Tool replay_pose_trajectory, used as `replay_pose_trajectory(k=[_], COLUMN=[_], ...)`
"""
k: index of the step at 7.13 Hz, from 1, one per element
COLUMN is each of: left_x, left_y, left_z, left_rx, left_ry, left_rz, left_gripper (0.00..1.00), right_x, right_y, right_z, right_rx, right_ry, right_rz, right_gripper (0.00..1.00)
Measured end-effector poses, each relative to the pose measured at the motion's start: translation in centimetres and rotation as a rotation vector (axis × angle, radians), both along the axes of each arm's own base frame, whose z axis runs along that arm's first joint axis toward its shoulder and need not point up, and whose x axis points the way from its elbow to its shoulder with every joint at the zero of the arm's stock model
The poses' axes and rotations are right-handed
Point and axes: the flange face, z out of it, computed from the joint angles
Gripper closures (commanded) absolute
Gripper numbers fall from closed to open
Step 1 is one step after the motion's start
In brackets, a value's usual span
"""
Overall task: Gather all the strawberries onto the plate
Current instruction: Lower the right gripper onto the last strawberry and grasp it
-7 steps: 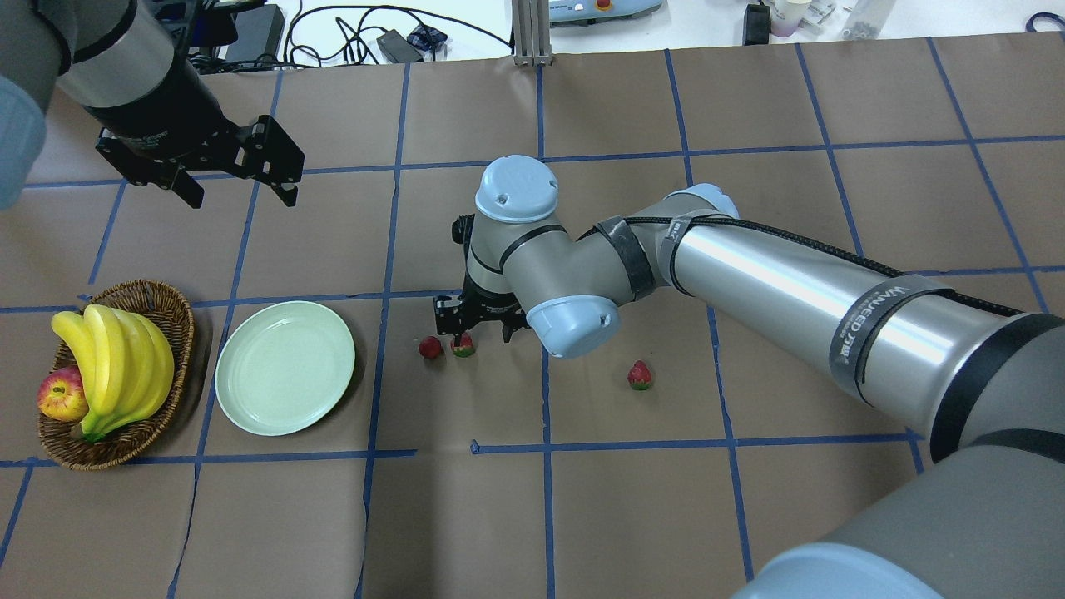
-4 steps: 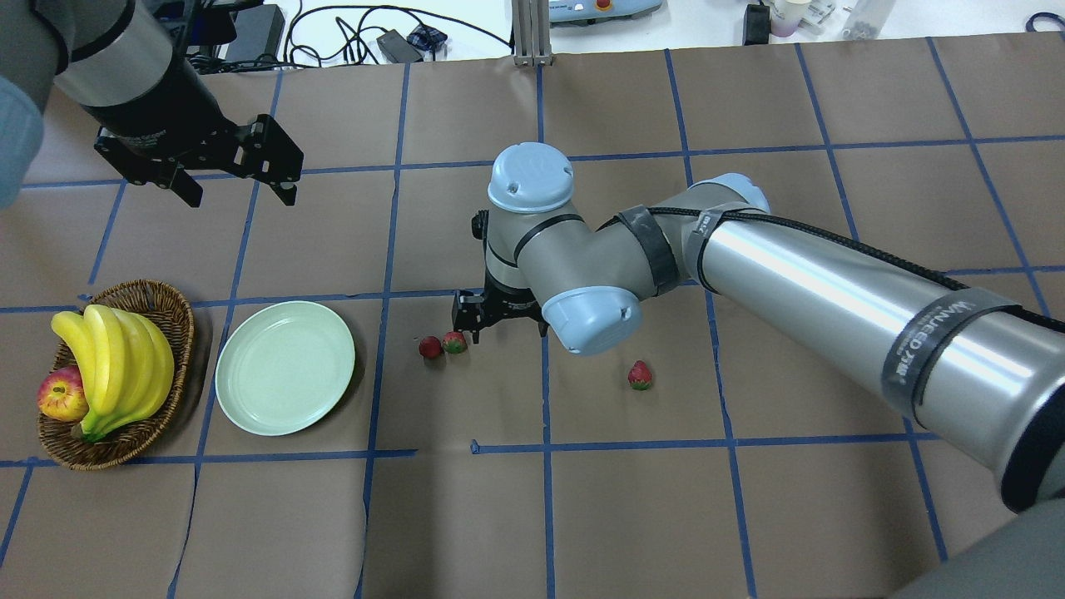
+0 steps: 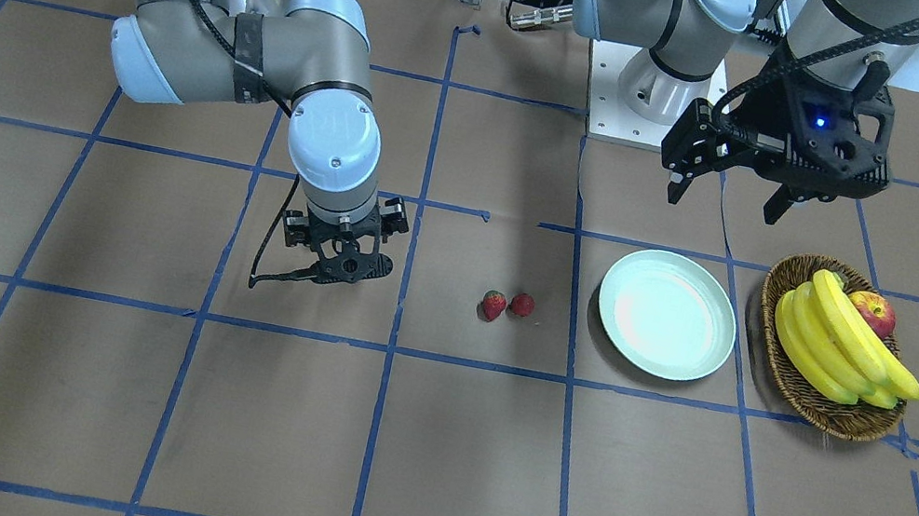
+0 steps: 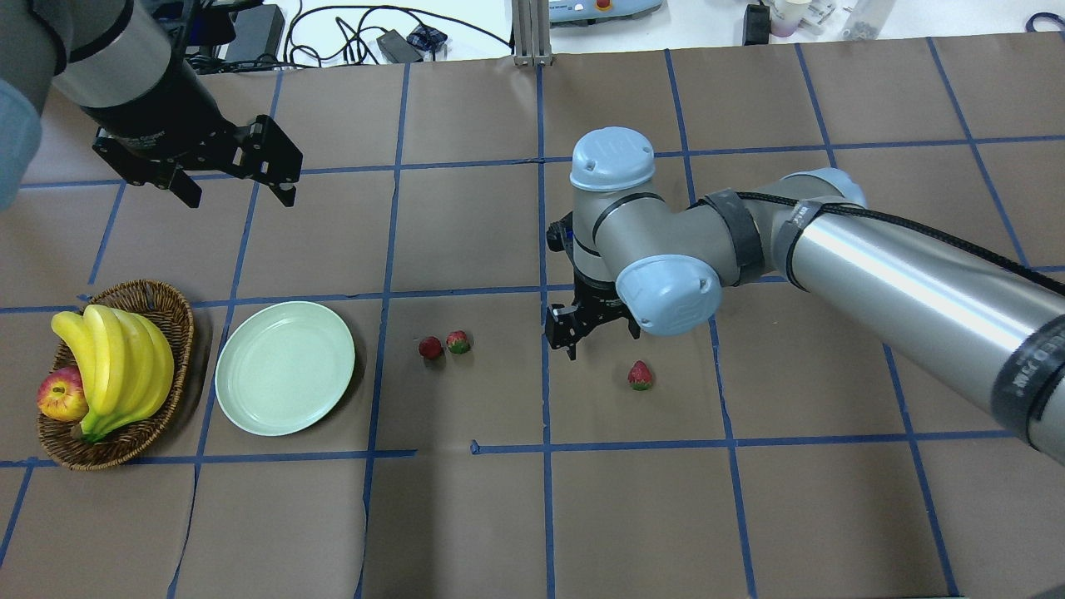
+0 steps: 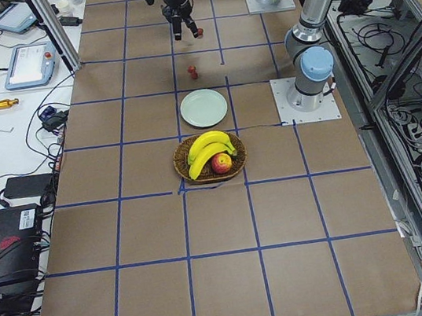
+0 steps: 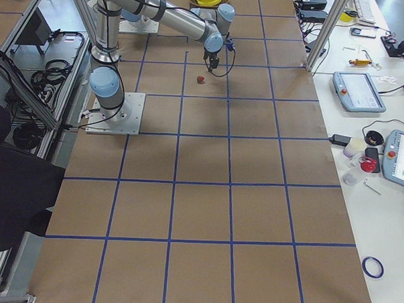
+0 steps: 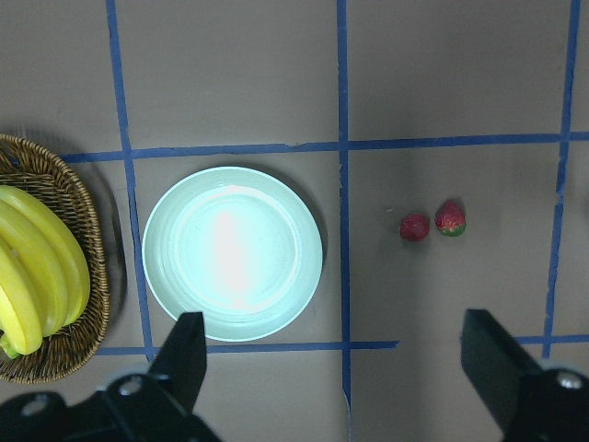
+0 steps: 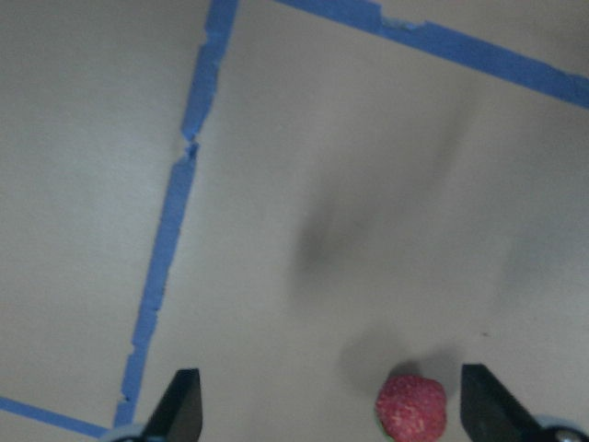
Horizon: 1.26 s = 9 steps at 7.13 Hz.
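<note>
Table: one, covered in brown paper with a blue tape grid.

Grippers: two. The right gripper is low over the table, its fingers spread wide and gripping nothing. The left gripper hangs high above the table, likewise spread and empty.

Wicker basket: one, on the far side of the plate from the right gripper. It holds one bunch of bananas and one apple.

Plate: one, pale green, nothing on it. In the left wrist view it lies beneath the left gripper, nearer one finger.

Strawberries: three, all on the table, none on the plate.
- Two lie touching or nearly so, between the right gripper and the plate.
- The third lies just beside the right gripper, on the side away from the plate. In the right wrist view it shows between the spread fingers, nearer one of them, and is not gripped.
</note>
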Motion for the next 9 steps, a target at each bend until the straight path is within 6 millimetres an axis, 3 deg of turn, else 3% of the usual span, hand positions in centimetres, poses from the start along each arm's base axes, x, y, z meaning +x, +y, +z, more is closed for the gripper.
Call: replay_pose_trajectory(k=[2,4,6,9], left_x=[0.0,0.0,0.0,0.0], left_y=[0.0,0.1,0.1,0.1], left_z=[0.0,0.0,-0.1,0.0], left_rx=[0.000,0.001,0.001,0.000], left_ry=[0.000,0.000,0.000,0.000], left_rz=[0.000,0.000,0.000,0.000], left_gripper=[0.00,0.00,0.00,0.00], right_x=[-1.9,-2.4,-2.8,-3.1], right_y=[0.8,1.4,1.7,2.2], right_z=[-1.3,-2.4,-3.4,-4.4], right_rx=[0.031,0.053,0.065,0.064], right_ry=[0.011,0.018,0.044,0.061], right_rz=[-0.007,-0.023,-0.018,-0.015], right_gripper=[0.00,0.01,0.24,0.83])
